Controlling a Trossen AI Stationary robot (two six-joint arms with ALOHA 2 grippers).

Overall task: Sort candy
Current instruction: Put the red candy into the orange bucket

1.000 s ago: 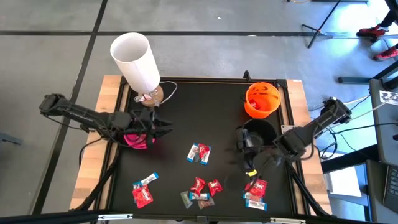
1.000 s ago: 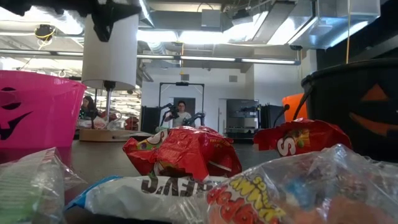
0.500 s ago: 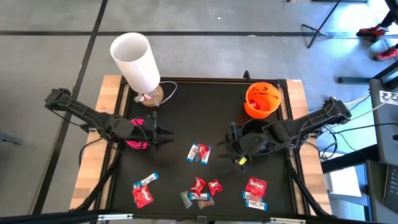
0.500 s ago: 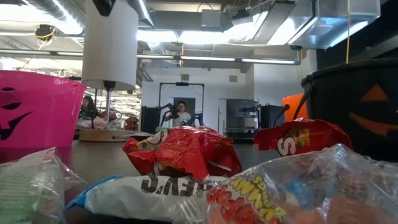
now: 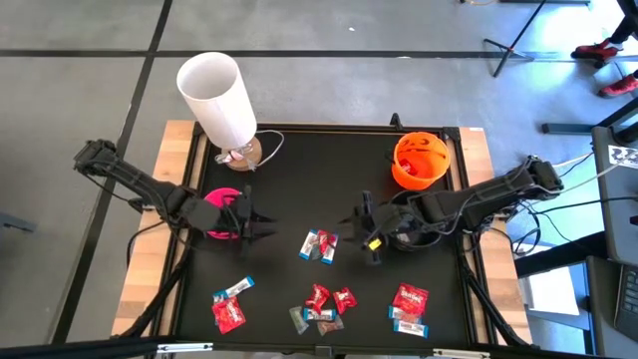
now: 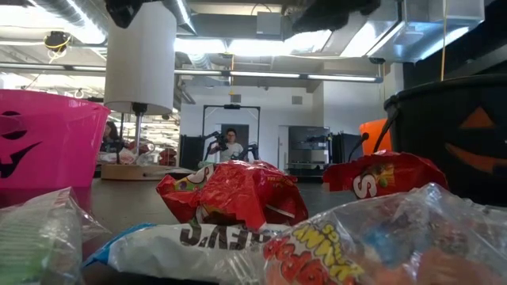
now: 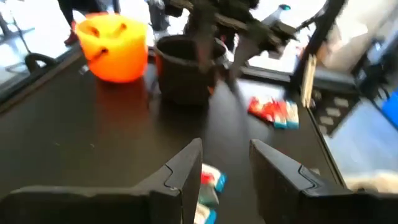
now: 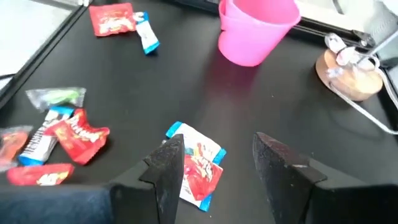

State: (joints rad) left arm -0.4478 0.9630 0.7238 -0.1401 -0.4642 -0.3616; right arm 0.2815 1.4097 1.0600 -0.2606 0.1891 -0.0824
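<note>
Wrapped candy lies on the black table in several clumps: a red-and-blue pair in the middle (image 5: 320,245), a group near the near edge (image 5: 324,305), pieces on the near left (image 5: 229,305) and near right (image 5: 409,305). My left gripper (image 5: 267,228) hangs open beside the pink bowl (image 5: 213,215), pointing at the middle pair (image 7: 209,185). My right gripper (image 5: 357,232) is open left of the black bowl (image 5: 415,213), also pointing at that pair (image 8: 199,163). Neither touches any candy.
An orange bowl (image 5: 420,160) stands at the far right, behind the black bowl. A white lamp (image 5: 217,98) on a wooden base (image 8: 351,72) stands at the far left. In the low view, candy (image 6: 230,194) fills the foreground. The middle candy pair lies between the two grippers.
My right gripper has swung from over the near-right candy toward the table's left and a little toward the far edge, ending left of the black bowl. My left gripper has moved slightly toward the near edge, away from the pink bowl. No candy has moved.
</note>
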